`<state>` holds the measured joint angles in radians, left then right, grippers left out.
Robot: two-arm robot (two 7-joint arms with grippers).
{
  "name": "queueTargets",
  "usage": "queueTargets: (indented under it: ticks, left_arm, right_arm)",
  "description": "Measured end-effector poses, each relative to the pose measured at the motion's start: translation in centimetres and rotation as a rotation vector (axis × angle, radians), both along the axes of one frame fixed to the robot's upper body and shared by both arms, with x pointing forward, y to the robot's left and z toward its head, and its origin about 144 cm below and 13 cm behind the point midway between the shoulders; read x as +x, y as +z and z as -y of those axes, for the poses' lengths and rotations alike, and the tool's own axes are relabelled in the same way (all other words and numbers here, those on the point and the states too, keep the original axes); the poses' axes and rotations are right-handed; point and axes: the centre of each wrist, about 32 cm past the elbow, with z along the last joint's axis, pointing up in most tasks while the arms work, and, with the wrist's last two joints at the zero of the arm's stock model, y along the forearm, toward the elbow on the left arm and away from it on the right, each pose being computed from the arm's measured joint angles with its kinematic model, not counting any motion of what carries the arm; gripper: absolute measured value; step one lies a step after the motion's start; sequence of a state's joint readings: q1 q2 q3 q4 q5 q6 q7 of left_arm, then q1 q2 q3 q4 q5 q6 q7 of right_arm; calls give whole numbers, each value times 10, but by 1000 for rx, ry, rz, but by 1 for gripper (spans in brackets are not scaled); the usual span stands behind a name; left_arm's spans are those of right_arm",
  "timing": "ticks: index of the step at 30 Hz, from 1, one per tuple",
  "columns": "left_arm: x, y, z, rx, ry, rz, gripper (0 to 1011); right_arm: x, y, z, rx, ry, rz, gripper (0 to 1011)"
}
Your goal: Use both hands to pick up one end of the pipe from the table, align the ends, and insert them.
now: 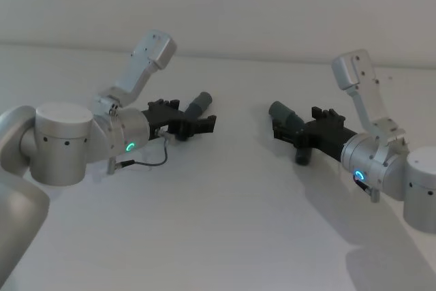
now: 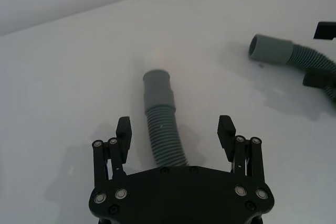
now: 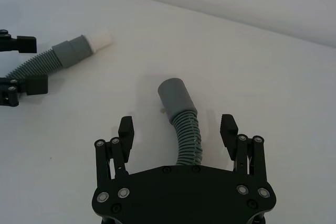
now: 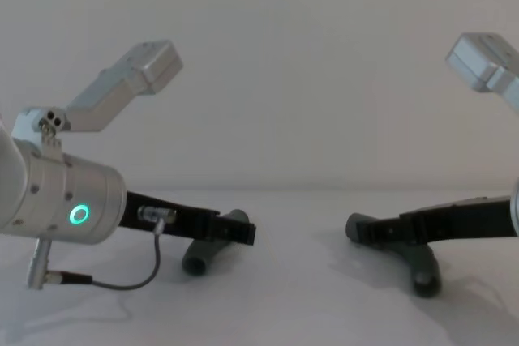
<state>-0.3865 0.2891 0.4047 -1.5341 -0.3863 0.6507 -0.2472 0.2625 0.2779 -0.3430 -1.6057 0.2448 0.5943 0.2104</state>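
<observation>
On the left of the table [image 1: 225,236], your left arm [image 1: 61,144] reaches in low, with a green ring [image 4: 79,215] lit on its wrist and a thin cable [image 4: 157,249] looping beneath it. The left gripper [image 2: 175,129] is released. Its fingers [image 2: 123,132] stand spread on either side of the ribbed stretch of the left pipe piece [image 2: 160,124], with a gap on each side.

The gripper's palm covers the piece nearer in, so you cannot follow it there in the left wrist view. In the chest view its near end pokes out below the gripper and rests on the table. The left cuff [image 2: 158,90] points far and to the right. The right wrist view shows a white tip [image 3: 100,39] beyond that cuff, but in the left wrist view the tip all but vanishes against the white surface.

A bare stretch of table keeps the two pieces well apart.

Farther right, the right cuff [image 1: 285,115] faces back toward the left piece. The right pipe piece [image 3: 189,135] runs between the spread fingers of the right gripper [image 3: 177,128], which is also released and touches it with neither finger. The piece then disappears under the palm. In the chest view its near end reaches down to the table.

You cannot tell whether either piece's middle is lifted. The right arm [image 1: 381,158] is cut off at the right edge.
</observation>
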Motion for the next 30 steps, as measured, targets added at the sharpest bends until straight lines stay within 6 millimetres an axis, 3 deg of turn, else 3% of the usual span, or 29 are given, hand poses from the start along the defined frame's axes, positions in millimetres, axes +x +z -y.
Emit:
queueTargets:
  ticks: [25, 30]
  left_arm:
    - [2, -11, -6, 51, -9, 9, 1001]
    - [3, -12, -7, 51, -6, 14, 929]
  right_arm:
    - [10, -10, 1, -11, -17, -45, 1000]
    - [11, -11, 1, -10, -19, -49, 895]
